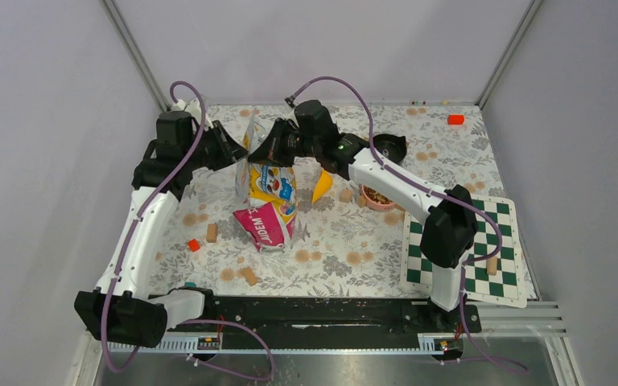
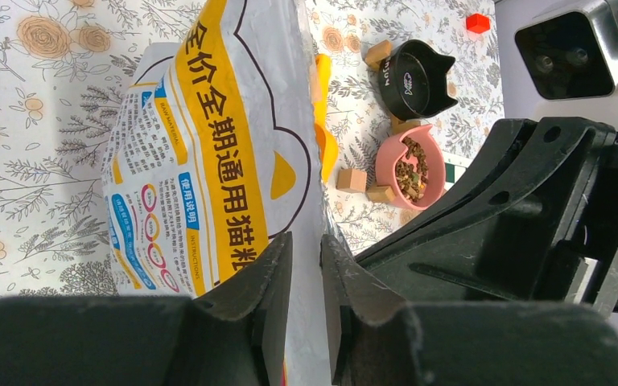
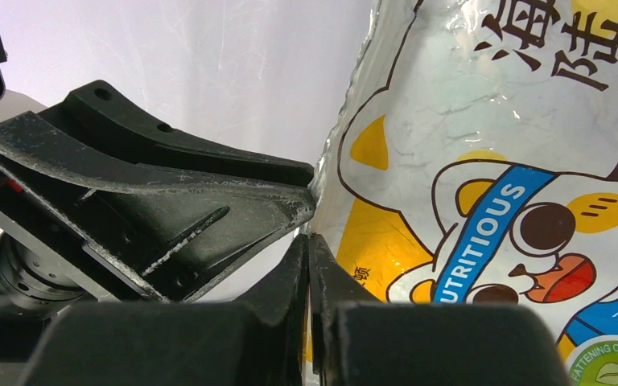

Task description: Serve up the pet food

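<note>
The glossy yellow, white and pink bag point(image 1: 269, 201) stands on the left part of the floral mat, its top held up between both arms. My left gripper point(image 1: 237, 149) point(image 2: 306, 257) is closing on the bag point(image 2: 209, 145), whose white edge runs between its fingers. From the other side, my right gripper point(image 1: 261, 149) point(image 3: 307, 249) is shut on the bag point(image 3: 491, 161), pinching a thin sliver of its edge. Pet food point(image 1: 379, 195) point(image 2: 410, 170) lies in a pink bowl point(image 1: 368, 193) point(image 2: 386, 161) right of the bag. A black cat-eared bowl point(image 1: 389, 146) point(image 2: 413, 78) sits behind it.
A yellow scoop point(image 1: 320, 186) leans beside the bag. Wooden cubes point(image 1: 212, 232) point(image 1: 249, 276) point(image 1: 345, 195) are scattered on the mat, with a small red cube point(image 1: 194, 245) at left and a red block point(image 1: 455, 119) at the back right. A green chessboard point(image 1: 483, 249) lies at right.
</note>
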